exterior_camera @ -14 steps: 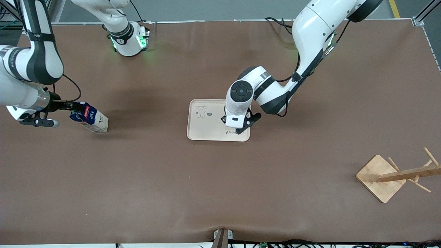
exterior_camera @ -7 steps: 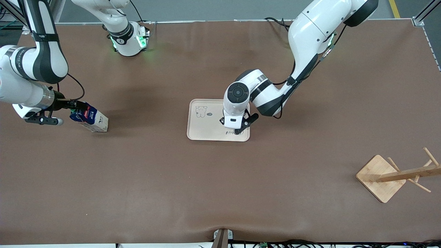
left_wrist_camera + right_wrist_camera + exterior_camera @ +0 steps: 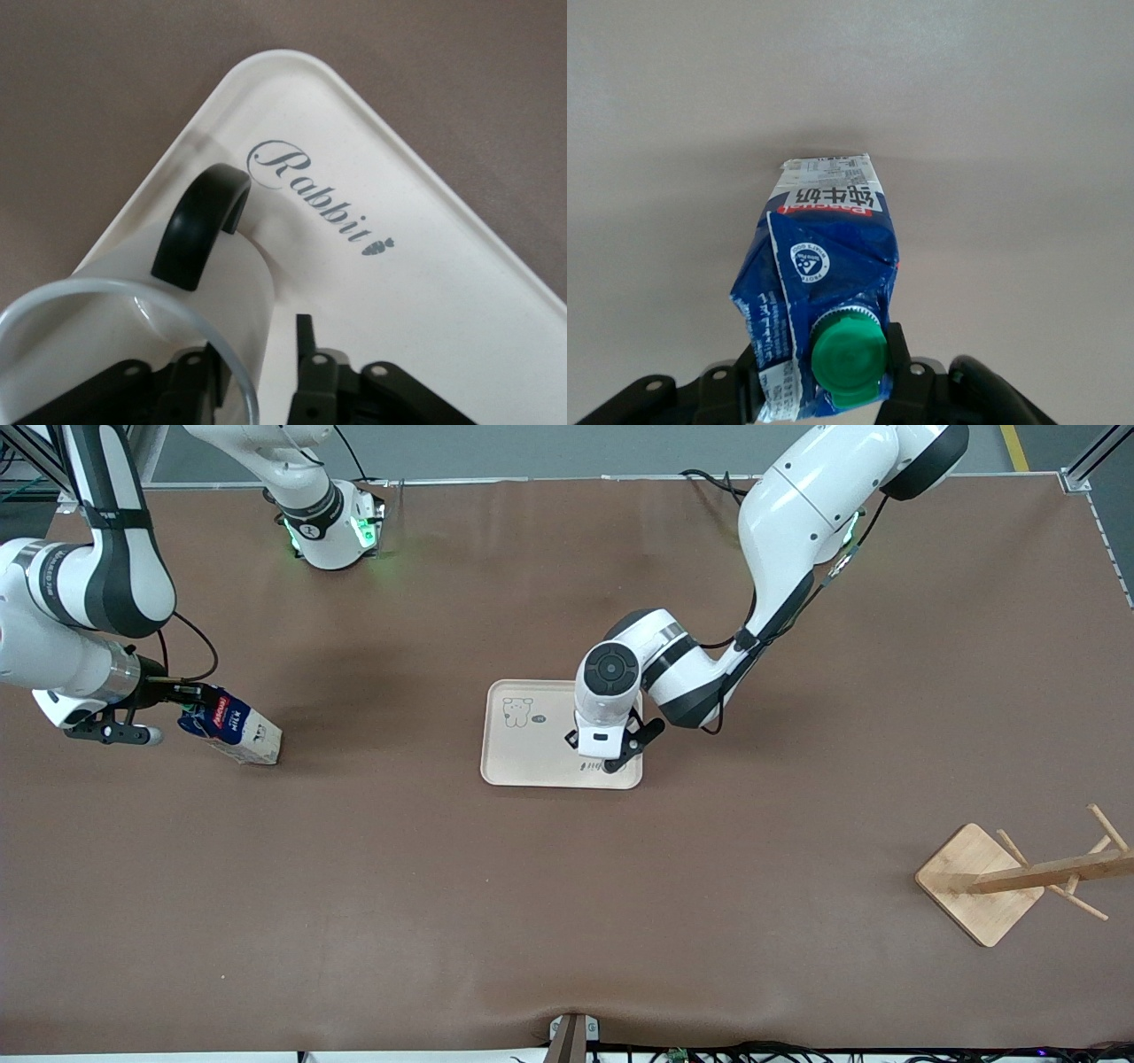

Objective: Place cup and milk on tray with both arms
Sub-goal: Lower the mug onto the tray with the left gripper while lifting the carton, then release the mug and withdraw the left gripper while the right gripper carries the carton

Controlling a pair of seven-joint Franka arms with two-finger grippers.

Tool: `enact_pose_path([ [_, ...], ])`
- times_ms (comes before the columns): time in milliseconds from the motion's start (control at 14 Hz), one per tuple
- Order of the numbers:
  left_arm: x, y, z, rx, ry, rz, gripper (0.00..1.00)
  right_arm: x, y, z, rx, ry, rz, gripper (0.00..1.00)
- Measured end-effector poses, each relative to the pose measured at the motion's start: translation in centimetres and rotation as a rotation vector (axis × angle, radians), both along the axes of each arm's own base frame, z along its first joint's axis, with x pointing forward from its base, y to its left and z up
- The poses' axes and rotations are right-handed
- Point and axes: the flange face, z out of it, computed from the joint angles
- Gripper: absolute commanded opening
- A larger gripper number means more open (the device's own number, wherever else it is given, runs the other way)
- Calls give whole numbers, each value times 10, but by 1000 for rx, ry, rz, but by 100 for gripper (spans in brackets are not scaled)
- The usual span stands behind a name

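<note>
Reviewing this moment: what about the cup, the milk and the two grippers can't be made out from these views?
- Cup: hidden under the left arm's wrist in the front view; the left wrist view's edge cuts off its body, so its face is unseen.
- Milk: whether its base rests on the table is too small to tell.
- Right gripper: its jaws are mostly hidden by the carton.
- Tray: partly covered by the arm.

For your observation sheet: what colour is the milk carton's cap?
Green: the cap shows best in the right wrist view.
</note>
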Motion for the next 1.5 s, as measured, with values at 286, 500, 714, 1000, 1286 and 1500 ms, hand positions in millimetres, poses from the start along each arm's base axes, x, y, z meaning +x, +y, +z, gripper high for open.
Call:
enact_pose_path([
  [286, 14, 1, 22, -20, -33, 23, 100, 12, 12, 48, 2, 1, 28, 0],
  [500, 37, 16, 78, -11, -82, 60, 100, 34, 57, 126, 2, 4, 113, 0],
  [714, 64, 55, 137, 12, -139, 94, 100, 49, 127, 167, -12, -17, 189, 0],
  [1000, 101, 138, 200, 52, -182, 56, 100, 64, 235, 155, 36, 6, 107, 0],
  [1286, 116, 219, 256, 111, -189, 8, 100, 63, 356, 130, 49, 41, 59, 0],
  [1500, 121, 275, 287, 141, -185, -86, 100, 51, 426, 106, 16, 50, 76, 0],
])
